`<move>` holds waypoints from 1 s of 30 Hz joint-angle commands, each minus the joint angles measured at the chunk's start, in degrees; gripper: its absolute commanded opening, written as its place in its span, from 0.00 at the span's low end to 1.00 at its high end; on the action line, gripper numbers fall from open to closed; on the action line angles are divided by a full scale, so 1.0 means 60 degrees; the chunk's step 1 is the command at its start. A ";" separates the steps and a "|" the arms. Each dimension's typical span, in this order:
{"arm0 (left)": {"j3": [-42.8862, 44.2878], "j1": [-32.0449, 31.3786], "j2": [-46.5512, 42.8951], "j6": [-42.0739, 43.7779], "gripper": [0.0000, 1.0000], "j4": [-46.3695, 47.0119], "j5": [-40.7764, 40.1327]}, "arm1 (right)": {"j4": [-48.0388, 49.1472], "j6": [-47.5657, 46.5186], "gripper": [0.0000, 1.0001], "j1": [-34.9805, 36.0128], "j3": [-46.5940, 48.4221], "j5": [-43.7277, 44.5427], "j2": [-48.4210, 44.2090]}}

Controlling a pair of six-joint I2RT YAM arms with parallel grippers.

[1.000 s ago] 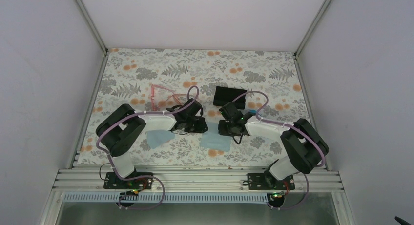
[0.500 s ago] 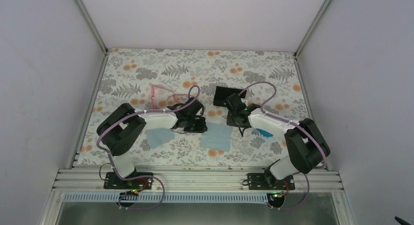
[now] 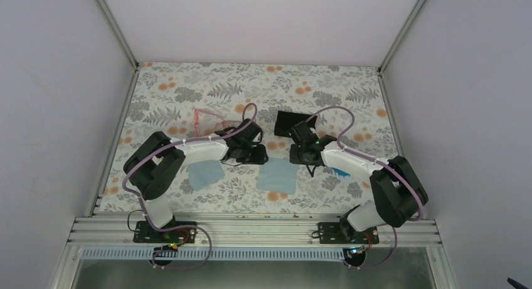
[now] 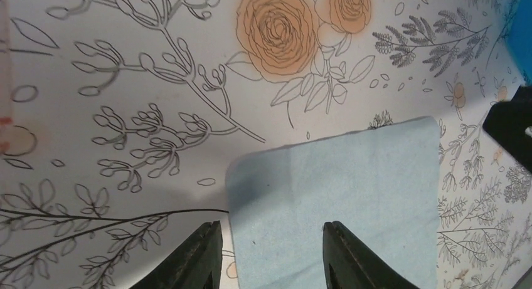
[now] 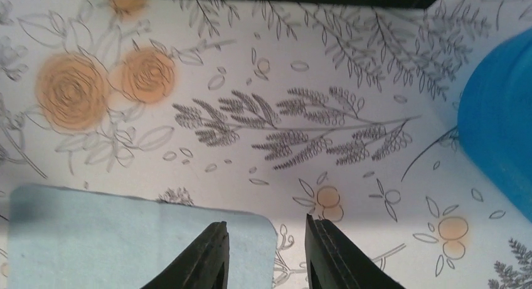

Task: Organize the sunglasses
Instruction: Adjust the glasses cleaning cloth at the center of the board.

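The white-and-black left arm bends inward from the floral table's near edge. Its black two-finger left gripper hangs low near the middle, jaws parted with nothing between. The matching right arm mirrors it, and the right gripper is likewise parted and empty.

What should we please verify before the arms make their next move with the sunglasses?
1. Sunglasses lying free, untouched: ok.
2. Left gripper empty, jaws apart: ok.
3. Right gripper empty, jaws apart: ok.
4. Left gripper above the sunglasses: not ok, it hangs over the middle cloth.
5. Middle cloth flat: ok.
6. Blue case open to take the sunglasses: cannot tell.
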 commanded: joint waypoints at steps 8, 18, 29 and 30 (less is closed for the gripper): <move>0.1149 0.0134 0.0836 0.1026 0.41 -0.1072 -0.0436 | -0.0081 0.0104 0.37 0.0063 -0.0444 -0.0560 0.0319; 0.1351 0.0134 0.1188 0.1328 0.37 -0.1305 -0.0271 | 0.0167 -0.0070 0.23 0.0063 -0.0557 -0.0965 0.0874; 0.1381 0.0133 0.1510 0.1471 0.27 -0.1268 0.0092 | 0.0435 -0.0335 0.23 0.0074 -0.0633 -0.1221 0.0962; 0.1380 0.0132 0.1520 0.1465 0.26 -0.1263 0.0102 | 0.0444 -0.0327 0.23 0.0079 -0.0620 -0.1149 0.1003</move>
